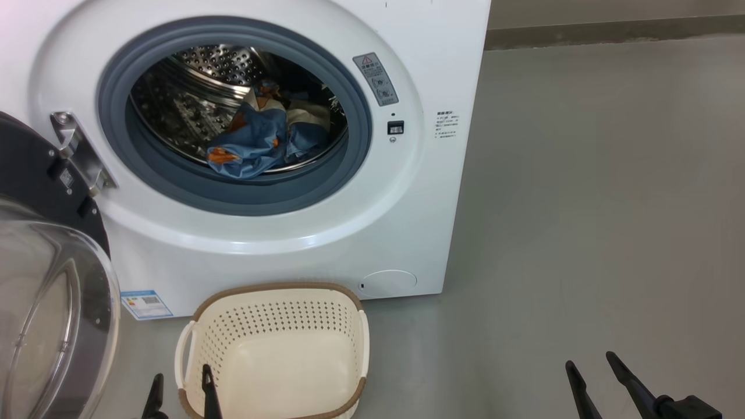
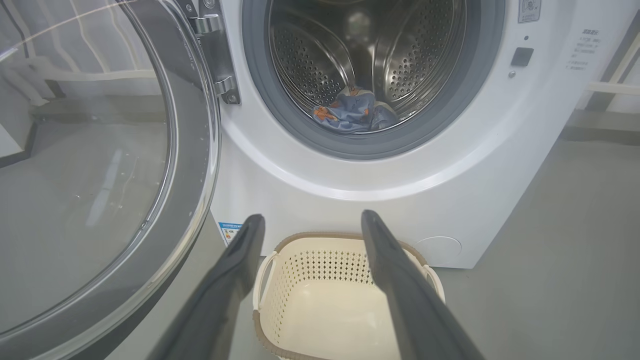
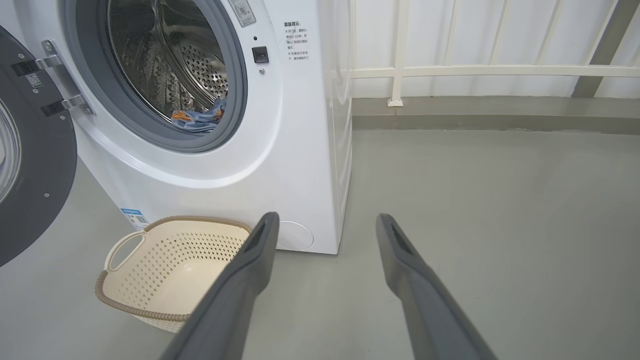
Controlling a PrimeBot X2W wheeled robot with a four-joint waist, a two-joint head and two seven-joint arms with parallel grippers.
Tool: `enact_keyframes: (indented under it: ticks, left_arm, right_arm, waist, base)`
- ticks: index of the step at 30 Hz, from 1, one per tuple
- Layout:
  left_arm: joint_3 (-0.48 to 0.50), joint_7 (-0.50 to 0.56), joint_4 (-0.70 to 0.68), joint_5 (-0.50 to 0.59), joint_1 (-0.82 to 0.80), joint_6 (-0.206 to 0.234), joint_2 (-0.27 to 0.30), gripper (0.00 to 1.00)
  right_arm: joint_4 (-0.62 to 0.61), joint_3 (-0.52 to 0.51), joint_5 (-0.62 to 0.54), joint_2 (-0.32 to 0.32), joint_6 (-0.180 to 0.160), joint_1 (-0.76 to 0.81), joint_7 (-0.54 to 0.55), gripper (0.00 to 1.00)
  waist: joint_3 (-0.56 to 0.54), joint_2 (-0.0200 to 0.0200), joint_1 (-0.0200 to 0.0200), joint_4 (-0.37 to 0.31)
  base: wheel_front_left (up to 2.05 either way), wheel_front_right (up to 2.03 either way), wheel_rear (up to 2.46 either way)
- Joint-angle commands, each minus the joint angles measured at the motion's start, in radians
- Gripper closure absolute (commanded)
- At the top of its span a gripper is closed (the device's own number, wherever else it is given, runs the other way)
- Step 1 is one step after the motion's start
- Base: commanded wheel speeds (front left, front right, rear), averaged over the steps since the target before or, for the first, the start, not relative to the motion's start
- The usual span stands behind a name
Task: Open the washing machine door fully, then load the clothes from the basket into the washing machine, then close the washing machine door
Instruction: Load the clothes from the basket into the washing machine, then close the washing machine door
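Observation:
The white washing machine stands with its round black door swung wide to the left. Light blue clothes with orange figures and a cream piece lie inside the steel drum, also seen as clothes and clothes. On the floor in front sits the cream basket, holding nothing. My left gripper is open at the basket's near left corner, nothing between its fingers; in its own view the left gripper hovers above the basket. My right gripper is open over bare floor, right of the basket.
Grey floor stretches to the machine's right. A white railing and low kerb run along the back wall. The open door's glass bowl bulges out at the left, close beside my left arm.

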Motion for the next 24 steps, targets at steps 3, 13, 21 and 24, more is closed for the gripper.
enact_keyframes:
  ticks: [3,13,21,24]
  left_arm:
    - [0.029,-0.006,-0.035,0.008,-0.020,-0.005,0.011,0.00]
    - [0.035,-0.006,-0.031,0.018,-0.018,-0.005,0.011,0.00]
    - [0.028,-0.006,-0.030,0.022,-0.017,-0.001,0.011,0.00]
    - [0.025,-0.006,-0.029,0.022,-0.016,0.000,0.011,0.00]
  right_arm:
    - [-0.026,0.016,-0.010,-0.011,0.002,-0.017,-0.008,0.00]
    - [-0.025,0.015,-0.011,-0.009,0.002,-0.020,-0.008,0.00]
    - [-0.026,0.014,-0.010,-0.008,0.002,-0.019,-0.008,0.00]
    - [-0.026,0.013,-0.009,-0.007,0.002,-0.019,-0.008,0.00]
  waist:
    - [0.002,0.0000,0.0000,0.002]
    - [-0.004,0.0000,0.0000,0.003]
    - [-0.004,0.0000,0.0000,0.001]
    - [-0.004,0.0000,0.0000,0.000]
  base:
    - [0.00,0.00,0.00]
    - [0.00,0.00,0.00]
    - [-0.15,0.15,0.00]
    - [-0.78,0.78,0.00]
